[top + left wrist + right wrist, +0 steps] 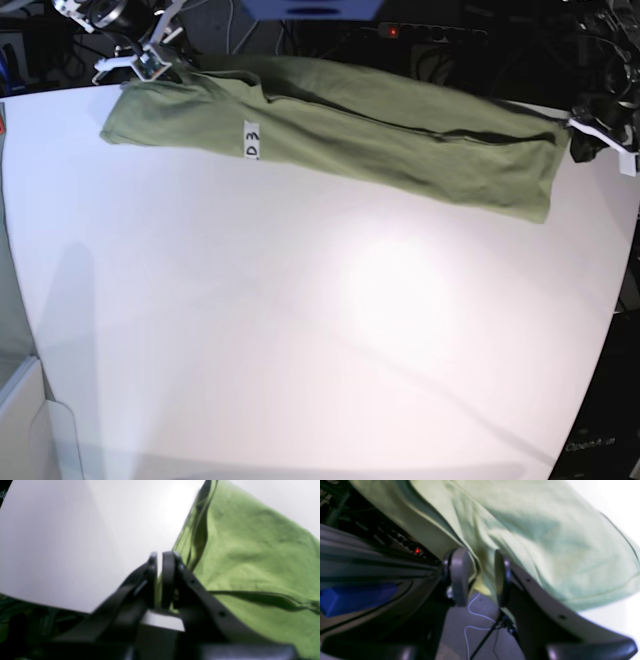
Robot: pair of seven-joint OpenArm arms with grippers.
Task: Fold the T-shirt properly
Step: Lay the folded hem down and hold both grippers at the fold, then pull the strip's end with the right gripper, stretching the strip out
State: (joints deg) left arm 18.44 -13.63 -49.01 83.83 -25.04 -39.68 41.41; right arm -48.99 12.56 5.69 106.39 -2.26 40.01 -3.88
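The olive-green T-shirt lies stretched in a long folded band across the far side of the white table. A small white label shows near its left end. At the far left corner of the table my right gripper is part open around the shirt's edge. In the right wrist view its fingers stand a little apart with bunched T-shirt cloth between them. My left gripper pinches the right end. The left wrist view shows the left gripper nearly closed on a thin fold of T-shirt.
Dark equipment and cables run behind the table's far edge, including a power strip with a red light. A white box stands off the table's near left corner. A blue object and floor cables show below the table edge.
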